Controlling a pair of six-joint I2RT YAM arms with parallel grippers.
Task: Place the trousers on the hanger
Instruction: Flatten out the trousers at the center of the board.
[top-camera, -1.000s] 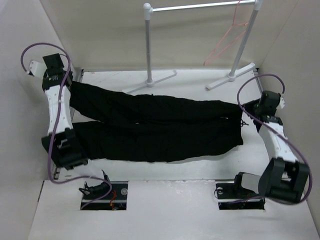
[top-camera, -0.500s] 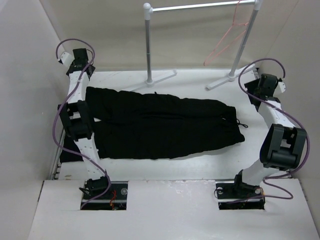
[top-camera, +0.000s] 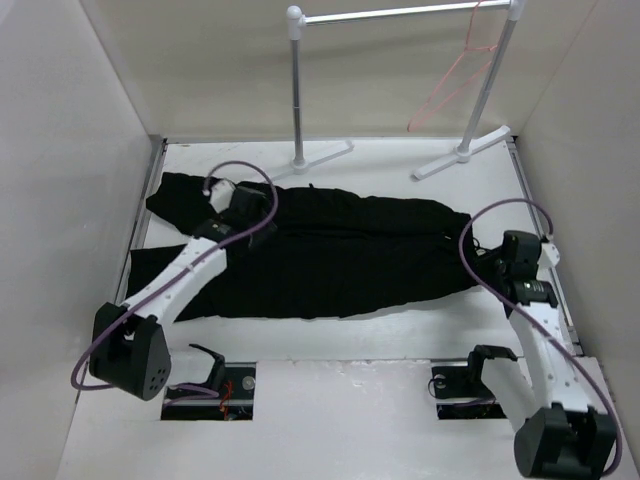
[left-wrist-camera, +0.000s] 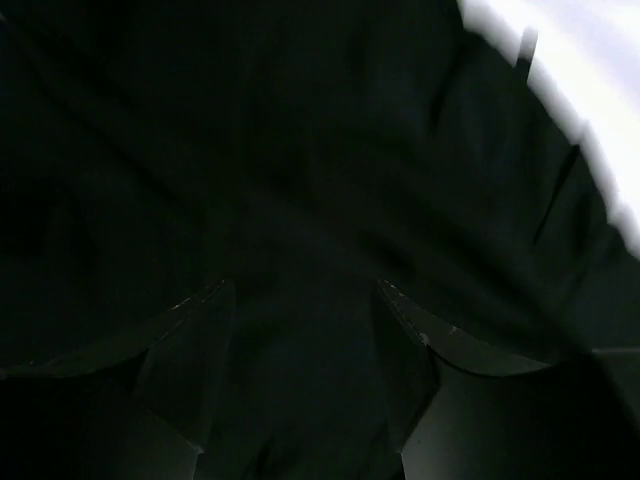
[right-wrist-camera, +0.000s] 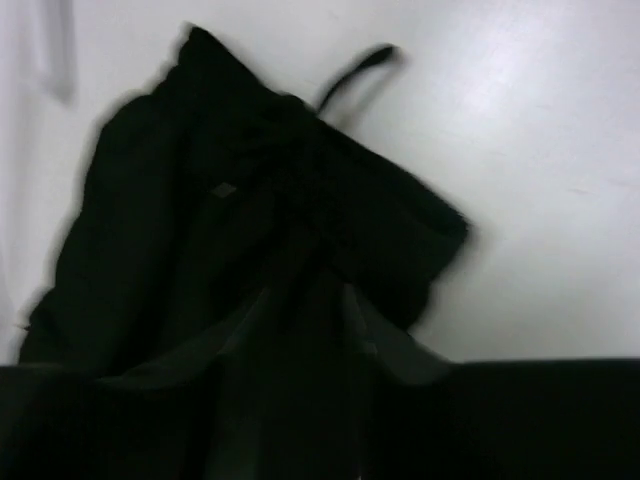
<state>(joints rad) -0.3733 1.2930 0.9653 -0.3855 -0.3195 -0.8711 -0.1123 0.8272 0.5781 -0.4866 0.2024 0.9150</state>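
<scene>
The black trousers (top-camera: 330, 250) lie flat across the table, legs to the left and waist to the right. The pink hanger (top-camera: 455, 85) hangs on the rack's rail at the far right. My left gripper (top-camera: 245, 205) hangs over the upper leg. In the left wrist view this gripper (left-wrist-camera: 305, 320) is open, its fingers (left-wrist-camera: 200, 330) wide apart over dark fabric (left-wrist-camera: 300, 150). My right gripper (top-camera: 493, 258) is at the waist end. In the right wrist view it (right-wrist-camera: 308, 310) has its fingers (right-wrist-camera: 375, 330) apart with waistband cloth (right-wrist-camera: 200, 200) between them. A drawstring (right-wrist-camera: 355, 70) trails onto the table.
The grey rack (top-camera: 298, 90) stands at the back, its feet (top-camera: 460, 155) resting on the white table (top-camera: 400, 170) just beyond the trousers. Beige walls close in the left, right and back. Two openings with cables (top-camera: 215, 385) sit at the near edge.
Both arms have swung in from the far corners onto the trousers, the left to the upper leg and the right to the waist. The leg ends have shifted slightly.
</scene>
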